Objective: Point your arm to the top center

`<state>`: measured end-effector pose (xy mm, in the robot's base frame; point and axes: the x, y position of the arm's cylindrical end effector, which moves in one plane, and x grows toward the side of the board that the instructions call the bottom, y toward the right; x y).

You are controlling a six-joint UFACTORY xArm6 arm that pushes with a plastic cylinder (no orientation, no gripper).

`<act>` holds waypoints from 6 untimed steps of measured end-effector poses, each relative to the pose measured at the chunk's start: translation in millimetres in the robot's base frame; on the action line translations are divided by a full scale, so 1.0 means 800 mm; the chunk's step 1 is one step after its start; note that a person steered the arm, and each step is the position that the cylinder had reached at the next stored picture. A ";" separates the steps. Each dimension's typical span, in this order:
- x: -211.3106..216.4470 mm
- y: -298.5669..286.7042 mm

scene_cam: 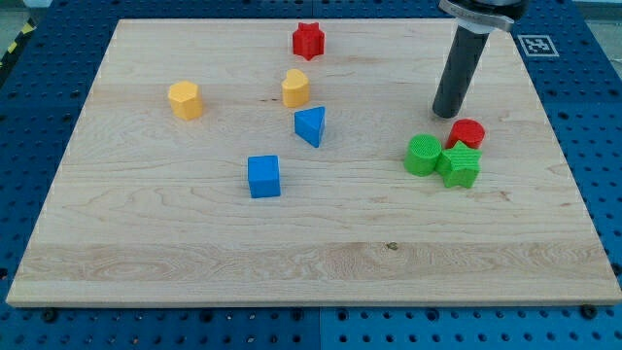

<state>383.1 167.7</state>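
My tip (446, 113) rests on the wooden board (175, 243) at the view's upper right, just above and left of a red cylinder (468, 133). Below the cylinder sit a green cylinder (423, 156) and a green star-shaped block (461, 166), the three clustered together. A red star block (308, 41) lies at the top centre, well left of my tip. A yellow block (295, 88) sits below it, with a blue triangular block (311, 125) under that. A yellow hexagonal block (185, 99) is at the left. A blue cube (263, 176) lies near the middle.
The board lies on a blue perforated table (29, 87). A white fiducial marker (535, 45) sits off the board's top right corner.
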 end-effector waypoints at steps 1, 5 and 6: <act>-0.021 0.000; -0.203 -0.143; -0.229 -0.201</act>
